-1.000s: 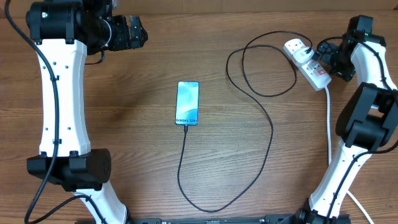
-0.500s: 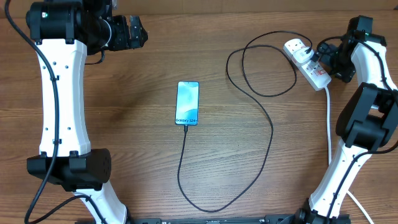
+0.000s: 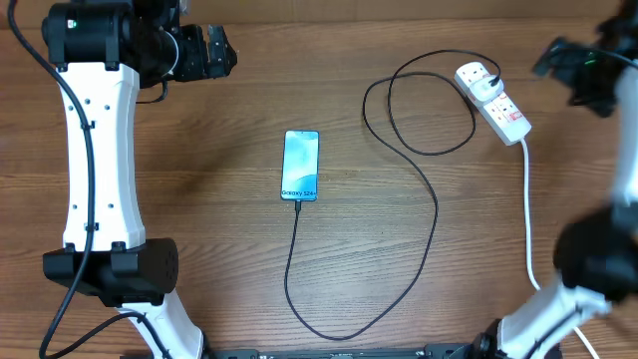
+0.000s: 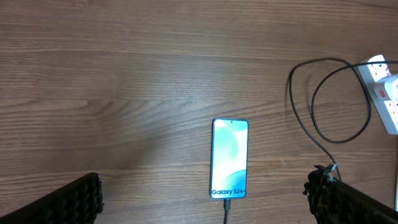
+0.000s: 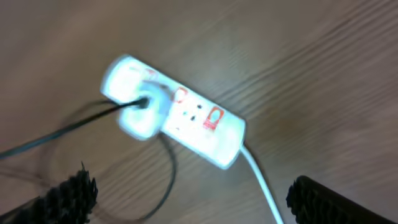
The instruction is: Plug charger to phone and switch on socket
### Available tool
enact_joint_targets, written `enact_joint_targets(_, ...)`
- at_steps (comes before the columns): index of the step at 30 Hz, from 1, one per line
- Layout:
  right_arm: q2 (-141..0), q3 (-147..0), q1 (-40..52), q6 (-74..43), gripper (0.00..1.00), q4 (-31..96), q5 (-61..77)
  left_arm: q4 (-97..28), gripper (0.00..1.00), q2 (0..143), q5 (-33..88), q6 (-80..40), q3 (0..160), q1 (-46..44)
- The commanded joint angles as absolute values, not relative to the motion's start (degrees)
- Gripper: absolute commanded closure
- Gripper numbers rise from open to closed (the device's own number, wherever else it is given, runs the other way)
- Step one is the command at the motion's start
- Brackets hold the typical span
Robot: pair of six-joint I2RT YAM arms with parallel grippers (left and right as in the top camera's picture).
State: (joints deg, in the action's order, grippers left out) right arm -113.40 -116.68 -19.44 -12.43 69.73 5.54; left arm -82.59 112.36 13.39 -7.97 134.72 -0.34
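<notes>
The phone [image 3: 301, 165] lies mid-table with its blue-teal screen lit; it also shows in the left wrist view [image 4: 229, 158]. The black charger cable [image 3: 435, 214] is plugged into the phone's near end, loops round and ends in a white plug [image 3: 476, 77] in the socket [image 3: 498, 107]. The right wrist view shows the socket [image 5: 186, 127], blurred, with red-marked switches. My left gripper [image 3: 221, 50] is open and empty at the far left. My right gripper [image 3: 546, 60] is blurred, lifted right of the socket, fingers wide open in its wrist view [image 5: 199, 199].
The socket's thick white lead [image 3: 527, 214] runs down the right side to the table's front edge. The wooden table [image 3: 199, 229] spans the scene. The arms' white bases stand at the front left and front right.
My right gripper has pulled away from the socket, up and to the right, and its arm is motion-blurred. The left arm, phone and cable have not moved.
</notes>
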Motion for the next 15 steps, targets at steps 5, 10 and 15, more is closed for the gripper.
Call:
enact_joint_targets(5,-90.3,-118.5,-18.1,-14.1,0.0,80.1,5.7,-82.5,0.0,112.6,13.0,-7.1,134.7,-0.4)
enact_joint_targets(10,-78.5,-113.1,-15.2,-14.2,0.0,82.8,5.7,-82.5,0.0,112.6,12.9,-7.1,134.7,-0.4)
enact_joint_targets(15,-66.6,-102.0,-11.5,-16.4,0.0,81.5,5.7,-82.5,0.0,112.6,13.0,-7.1,134.7,-0.4)
